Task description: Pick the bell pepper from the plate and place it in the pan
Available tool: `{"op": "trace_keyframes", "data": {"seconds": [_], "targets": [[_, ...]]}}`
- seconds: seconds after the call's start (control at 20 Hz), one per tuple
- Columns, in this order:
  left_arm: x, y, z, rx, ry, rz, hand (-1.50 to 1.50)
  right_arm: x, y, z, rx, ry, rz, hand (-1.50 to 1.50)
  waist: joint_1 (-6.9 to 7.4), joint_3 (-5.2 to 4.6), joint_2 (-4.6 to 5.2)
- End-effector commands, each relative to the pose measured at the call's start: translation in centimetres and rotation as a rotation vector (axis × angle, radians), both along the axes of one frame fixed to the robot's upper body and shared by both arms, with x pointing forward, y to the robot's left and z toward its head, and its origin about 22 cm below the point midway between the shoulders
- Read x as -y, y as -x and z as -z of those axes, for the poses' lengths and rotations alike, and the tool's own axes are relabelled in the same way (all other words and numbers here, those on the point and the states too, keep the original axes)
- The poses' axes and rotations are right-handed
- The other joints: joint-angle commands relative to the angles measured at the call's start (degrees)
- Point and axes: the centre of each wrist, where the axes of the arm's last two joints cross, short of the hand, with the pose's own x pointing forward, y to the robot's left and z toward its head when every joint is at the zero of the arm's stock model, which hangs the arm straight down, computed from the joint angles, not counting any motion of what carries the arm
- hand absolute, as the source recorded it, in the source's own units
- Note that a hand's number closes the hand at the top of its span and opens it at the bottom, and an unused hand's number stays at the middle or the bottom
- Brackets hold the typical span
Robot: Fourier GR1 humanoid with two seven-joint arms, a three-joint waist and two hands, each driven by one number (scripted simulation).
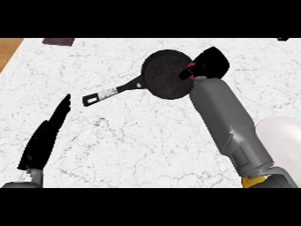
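Red pepper (191, 69) sits clamped in right hand (210, 65) fingers at pan (170, 73)'s 3 o'clock rim, w/ handle running to 8 o'clock, plate (289, 145) at 5 o'clock on marble counter (133, 141), left hand (45, 137) flat, fingers straight.

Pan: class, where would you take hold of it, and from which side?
Grip the pan by its long black handle, coming from the lower left, where the handle sticks out free over the counter; the right hand crowds the other side.
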Motion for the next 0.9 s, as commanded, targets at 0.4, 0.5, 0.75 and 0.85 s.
{"op": "trace_keyframes", "data": {"seconds": [0.4,0.5,0.75,0.85], "targets": [[1.2,-0.6,-0.3,0.015,-0.002,0.047,0.00,2.4,-0.7,0.6,0.315,-0.416,0.193,-1.50,1.99,0.18,0.48],[0.6,-1.0,-0.8,0.017,0.011,0.044,0.00,2.2,-0.8,0.1,0.427,-0.371,0.193,-1.50,1.60,0.12,0.56],[1.0,-1.9,-1.3,0.014,0.000,0.029,0.00,2.1,-1.1,-0.2,0.615,-0.369,0.309,-1.50,1.10,0.04,0.25],[0.7,-1.2,-0.7,0.007,-0.007,-0.005,0.00,3.1,-0.9,0.6,0.668,-0.369,0.376,-1.50,-0.61,0.05,-0.26]]}}
